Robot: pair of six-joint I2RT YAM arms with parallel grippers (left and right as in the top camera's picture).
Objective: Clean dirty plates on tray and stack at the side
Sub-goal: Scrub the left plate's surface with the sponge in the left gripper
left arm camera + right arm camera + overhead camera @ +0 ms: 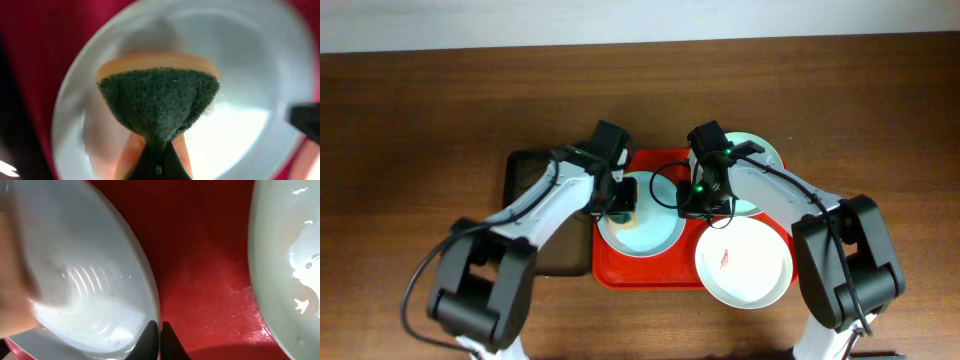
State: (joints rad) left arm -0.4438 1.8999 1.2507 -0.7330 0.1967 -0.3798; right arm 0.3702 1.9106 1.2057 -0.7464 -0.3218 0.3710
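The plate nearest the robot (750, 268) is found at the front right corner of the red tray (660, 270), overhanging its rim toward the counter (420, 120). A red smear (725, 258) is seen on it, so it is judged not yet cleaned. Further in, on the left half of the tray, a second plate (645, 235) is under attention. A sponge (157, 95), green scouring face over an orange body, is clamped in the left jaws and held down over this plate's bowl. Whether it touches cannot be told. No smear can be made out on the part of this plate that shows, though some of it is hidden by the sponge. The right jaws stand together at this plate's right rim, and whether the rim is pinched between them cannot be told. At the far right corner a third plate (765, 152), mint-tinted, is partly covered by the right arm (770, 190), and its cleanliness cannot be judged. No stack is seen at the side, and no plate is seen on the black tray (525, 175) just left of the red one. The task is therefore judged to be early, with one wipe in hand and further wiping and all stacking left. Counted: three plates, one red tray, one black tray, one sponge, two arms.
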